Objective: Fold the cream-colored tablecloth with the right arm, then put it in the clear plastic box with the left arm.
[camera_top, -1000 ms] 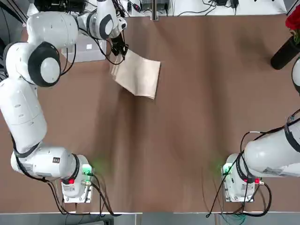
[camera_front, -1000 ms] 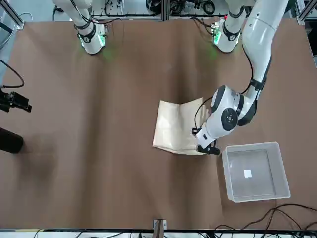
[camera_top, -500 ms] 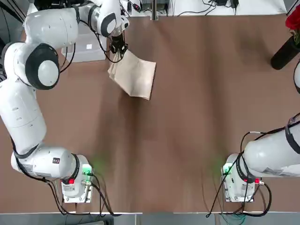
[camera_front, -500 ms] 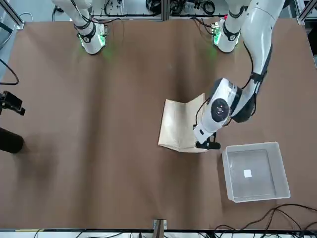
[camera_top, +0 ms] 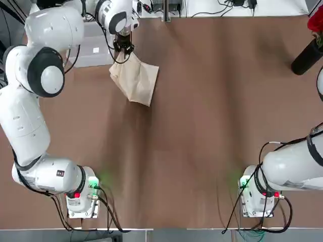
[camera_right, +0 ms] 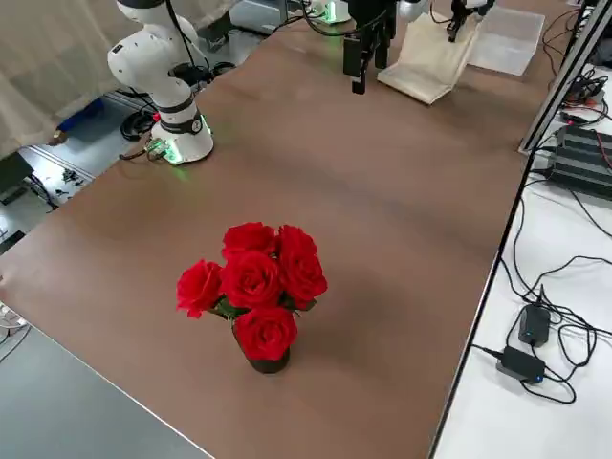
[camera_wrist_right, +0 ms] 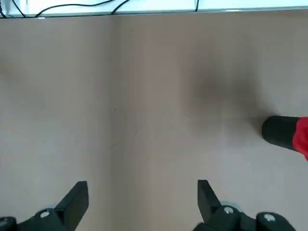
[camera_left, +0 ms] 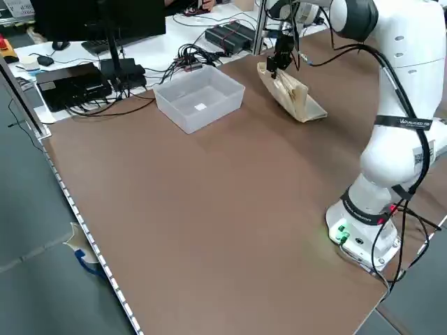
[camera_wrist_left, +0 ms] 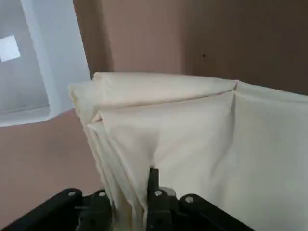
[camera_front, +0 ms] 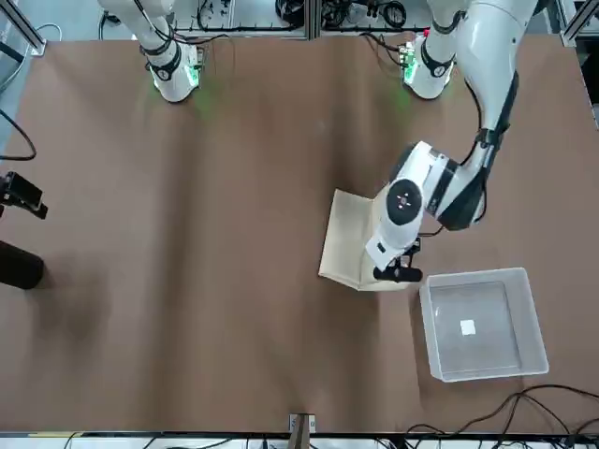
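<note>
Brown table, clear plastic box on it.Brown table [camera_top: 192, 141] beneath box [camera_front: 484, 325], roses [camera_right: 253, 287]

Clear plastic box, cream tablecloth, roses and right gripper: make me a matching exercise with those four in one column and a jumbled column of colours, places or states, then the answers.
Column one
1. Clear plastic box
2. Cream tablecloth
3. Roses
4. Right gripper

Column two
A. Open, with nothing between its fingers
B. Red, in a black vase
C. Has a small white mark on its bottom
D. Gripped by the left gripper

Right pairs: 1-C, 2-D, 3-B, 4-A
</note>
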